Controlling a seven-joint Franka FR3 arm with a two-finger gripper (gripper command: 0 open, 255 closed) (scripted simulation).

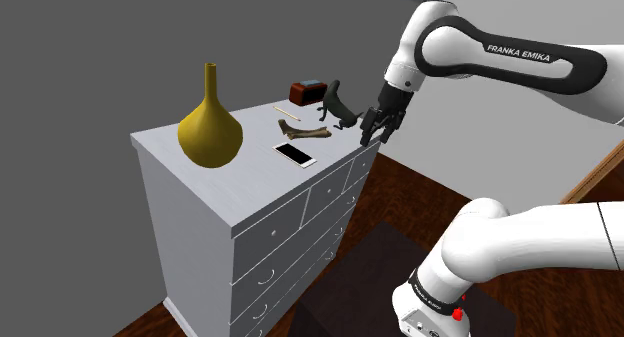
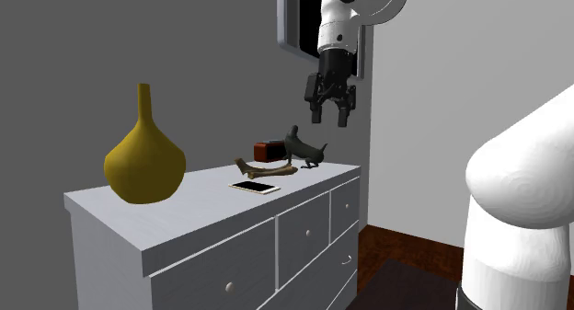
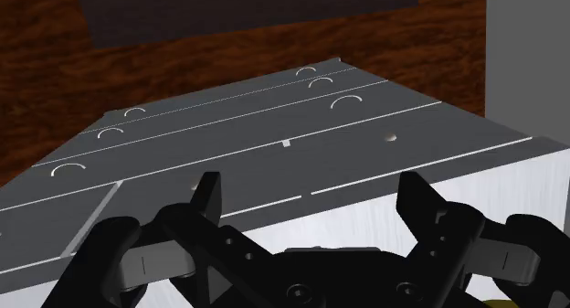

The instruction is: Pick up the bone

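**Reaching for the bone, nothing gripped yet**

From where I stand, the white arm reaches out over the front of the white dresser. Its black jaws are spread apart and empty. They hang in the air off the dresser's front edge, above the level of its top, and the wrist view looks down past them onto the drawer fronts. I judge this to be the approach step, since the grasp has not begun.

Going back across the dresser top, I count six things, one of each:

- One white phone lies flat nearest the front edge.
- One pale bone lies on its side just behind the phone, close to it, and well apart from the jaws.
- One thin stick lies behind the bone.
- One dark figurine stands near the bone's end.
- One small brown box sits furthest back.
- One mustard vase stands off to the shoulder view's left, well apart from the others.

The next move probably calls for carrying the jaws in over the top until they stand above the bone's slim middle. They would then turn to straddle it crosswise, sink down and close, keeping clear of the phone and the figurine.
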